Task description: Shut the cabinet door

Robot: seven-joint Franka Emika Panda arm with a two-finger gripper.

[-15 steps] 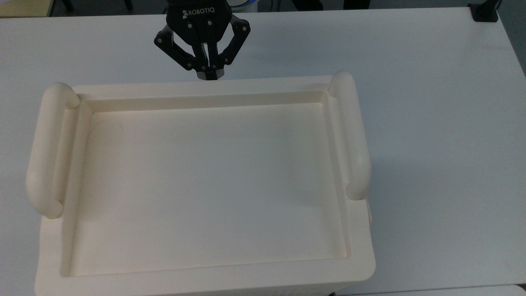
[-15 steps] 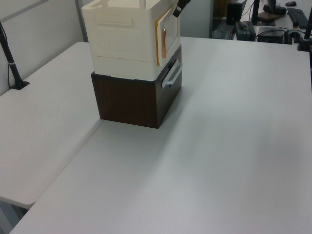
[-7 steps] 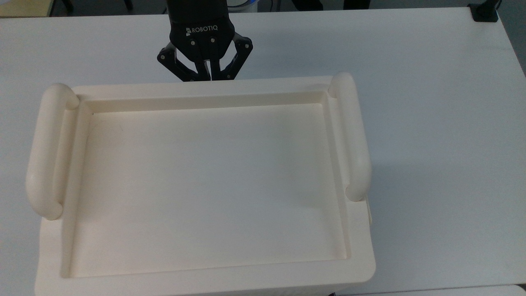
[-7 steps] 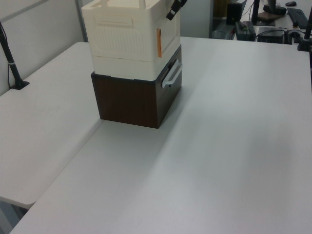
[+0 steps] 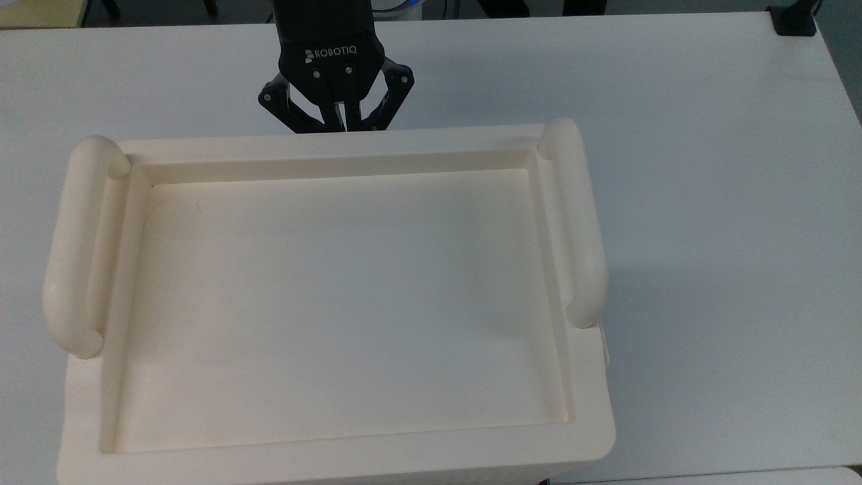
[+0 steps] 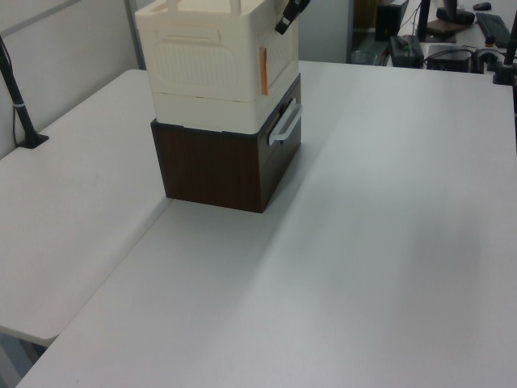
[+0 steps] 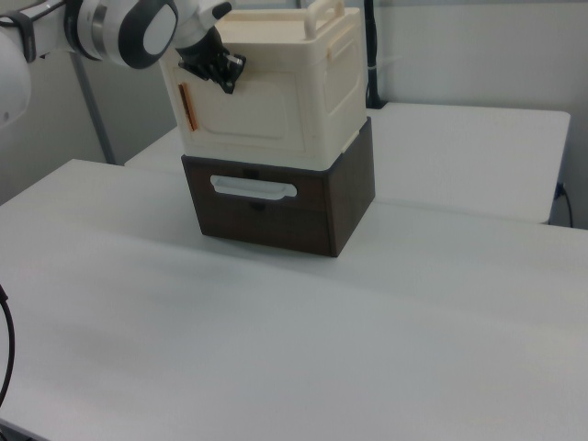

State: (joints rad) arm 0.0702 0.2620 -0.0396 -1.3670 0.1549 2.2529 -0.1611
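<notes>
My gripper (image 5: 335, 124) sits at the top centre of the top view, fingers drawn together and holding nothing, pressed against the front of the cabinet (image 5: 337, 458). In the right view the cabinet door (image 7: 246, 110) lies flush with the front at upper left, its orange edge strip (image 7: 185, 107) flat against the box, above the dark drawer unit (image 7: 276, 207) on the white surface (image 7: 367, 322). I judge the closing done; only backing off remains. A second ago the door stood ajar in the left view and my gripper was at about the same height.
</notes>
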